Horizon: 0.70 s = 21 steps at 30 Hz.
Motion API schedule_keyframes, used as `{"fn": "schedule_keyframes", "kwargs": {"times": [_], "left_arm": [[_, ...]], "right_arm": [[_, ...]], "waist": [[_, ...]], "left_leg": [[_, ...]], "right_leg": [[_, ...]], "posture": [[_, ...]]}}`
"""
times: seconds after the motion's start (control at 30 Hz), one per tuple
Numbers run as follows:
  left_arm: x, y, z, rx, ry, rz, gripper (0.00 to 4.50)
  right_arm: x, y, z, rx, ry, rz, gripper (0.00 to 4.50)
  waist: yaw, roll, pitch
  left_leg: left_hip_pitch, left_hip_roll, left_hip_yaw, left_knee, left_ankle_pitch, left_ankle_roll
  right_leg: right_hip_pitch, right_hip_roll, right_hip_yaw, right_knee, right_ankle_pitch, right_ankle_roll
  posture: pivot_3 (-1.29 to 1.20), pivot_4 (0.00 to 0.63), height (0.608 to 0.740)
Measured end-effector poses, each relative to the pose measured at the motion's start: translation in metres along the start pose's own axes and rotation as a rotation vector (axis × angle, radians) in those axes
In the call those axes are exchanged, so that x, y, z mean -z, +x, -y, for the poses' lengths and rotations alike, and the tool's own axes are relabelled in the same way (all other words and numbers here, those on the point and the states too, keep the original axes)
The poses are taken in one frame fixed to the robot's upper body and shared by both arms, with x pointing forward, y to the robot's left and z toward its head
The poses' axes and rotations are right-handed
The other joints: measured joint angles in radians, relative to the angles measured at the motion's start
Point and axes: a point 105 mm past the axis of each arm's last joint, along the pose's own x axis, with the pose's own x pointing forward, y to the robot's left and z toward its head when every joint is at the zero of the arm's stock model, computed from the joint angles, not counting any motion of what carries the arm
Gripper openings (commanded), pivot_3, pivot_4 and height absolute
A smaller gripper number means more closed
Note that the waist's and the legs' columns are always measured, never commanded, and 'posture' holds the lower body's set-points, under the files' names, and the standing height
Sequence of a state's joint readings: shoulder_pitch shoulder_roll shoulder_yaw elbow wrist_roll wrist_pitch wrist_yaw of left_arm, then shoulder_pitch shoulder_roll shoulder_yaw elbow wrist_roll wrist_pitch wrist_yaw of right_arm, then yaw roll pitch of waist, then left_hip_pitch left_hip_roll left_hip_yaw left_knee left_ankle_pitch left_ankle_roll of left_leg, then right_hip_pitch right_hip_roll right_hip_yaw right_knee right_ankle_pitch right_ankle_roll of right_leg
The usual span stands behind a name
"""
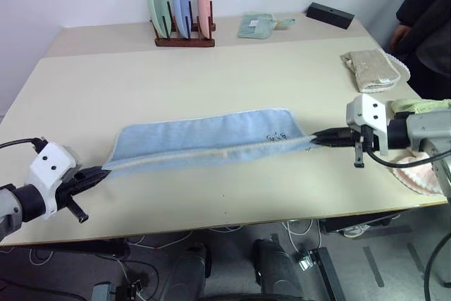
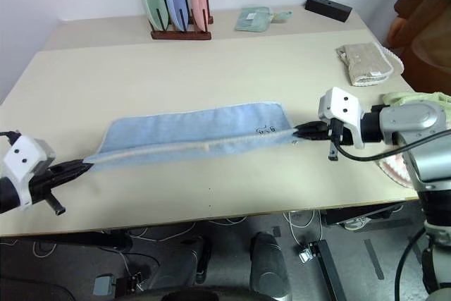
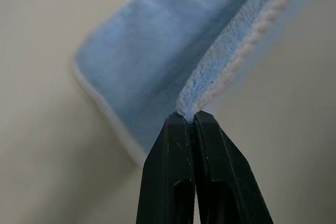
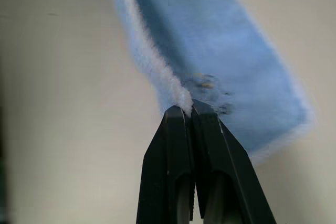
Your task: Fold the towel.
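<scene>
The light blue towel (image 2: 190, 134) stretches between the left tool (image 2: 79, 167) and right tool (image 2: 299, 132), each pinching a near corner above the bench (image 2: 211, 75).

My left gripper (image 1: 99, 172) and right gripper (image 1: 318, 137) each end in two slim black fingers. Behind each claw I see a boxy white housing with small dark screws, then a grey cylindrical wrist, and a black cable looping off beside it.
</scene>
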State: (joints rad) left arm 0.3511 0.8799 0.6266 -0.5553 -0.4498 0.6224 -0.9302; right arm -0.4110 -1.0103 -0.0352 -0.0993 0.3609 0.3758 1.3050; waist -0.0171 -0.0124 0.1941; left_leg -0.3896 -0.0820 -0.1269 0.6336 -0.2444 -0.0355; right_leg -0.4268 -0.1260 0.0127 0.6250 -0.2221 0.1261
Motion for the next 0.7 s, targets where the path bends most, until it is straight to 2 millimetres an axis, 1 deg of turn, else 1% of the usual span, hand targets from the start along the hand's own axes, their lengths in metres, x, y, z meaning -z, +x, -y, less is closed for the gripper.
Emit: {"fn": "schedule_keyframes", "kwargs": {"times": [0.07,0.13,0.23,0.33,0.43,0.53,0.7], "left_arm": [[0.000,0.000,0.001,0.005,-0.001,0.001,0.00],[0.005,0.003,-0.007,-0.024,-0.013,-0.009,0.00],[0.011,0.016,-0.020,-0.058,-0.010,-0.009,0.00],[0.011,0.030,-0.033,-0.079,-0.001,0.007,0.00],[0.011,0.043,-0.048,-0.100,0.001,0.024,0.00],[0.012,0.055,-0.059,-0.120,0.003,0.031,0.00],[0.016,0.077,-0.072,-0.127,-0.005,0.038,0.00]], "right_arm": [[0.000,-0.001,0.002,0.012,-0.004,-0.002,0.03],[0.001,0.002,0.012,0.049,-0.017,-0.009,0.03],[0.006,0.013,0.033,0.129,-0.047,-0.018,0.03],[0.011,0.029,0.051,0.181,-0.055,-0.017,0.03],[0.013,0.041,0.066,0.213,-0.069,-0.021,0.03],[0.016,0.051,0.076,0.228,-0.080,-0.032,0.03],[0.023,0.064,0.089,0.256,-0.063,-0.044,0.03]], "waist": [[0.004,0.000,0.000],[0.005,0.000,0.000],[0.004,-0.001,-0.001],[0.002,-0.001,0.000],[0.001,-0.001,0.000],[0.000,-0.001,0.000],[-0.002,-0.001,0.000]], "left_leg": [[0.000,0.000,0.001,0.000,0.000,0.000],[0.000,0.000,0.001,0.000,0.000,0.000],[-0.001,0.003,0.001,-0.001,0.000,0.000],[-0.001,0.004,0.002,-0.002,0.000,0.000],[-0.001,0.004,0.002,-0.002,0.000,-0.001],[-0.001,0.004,0.002,-0.002,0.000,-0.001],[-0.001,0.004,0.002,-0.003,0.000,-0.002]], "right_leg": [[0.000,0.000,0.000,-0.001,0.000,0.000],[0.000,0.000,0.000,-0.001,0.001,0.000],[0.000,0.003,0.000,-0.004,0.003,0.000],[-0.001,0.004,0.000,-0.006,0.005,0.001],[-0.002,0.005,0.000,-0.007,0.006,0.000],[-0.002,0.006,0.000,-0.007,0.006,0.000],[-0.002,0.007,0.001,-0.006,0.007,0.000]], "posture": [[0.00,0.150,0.740],[0.00,0.150,0.740],[0.00,0.150,0.740],[0.00,0.150,0.740],[0.00,0.150,0.740],[0.00,0.150,0.740],[0.00,0.150,0.740]]}}
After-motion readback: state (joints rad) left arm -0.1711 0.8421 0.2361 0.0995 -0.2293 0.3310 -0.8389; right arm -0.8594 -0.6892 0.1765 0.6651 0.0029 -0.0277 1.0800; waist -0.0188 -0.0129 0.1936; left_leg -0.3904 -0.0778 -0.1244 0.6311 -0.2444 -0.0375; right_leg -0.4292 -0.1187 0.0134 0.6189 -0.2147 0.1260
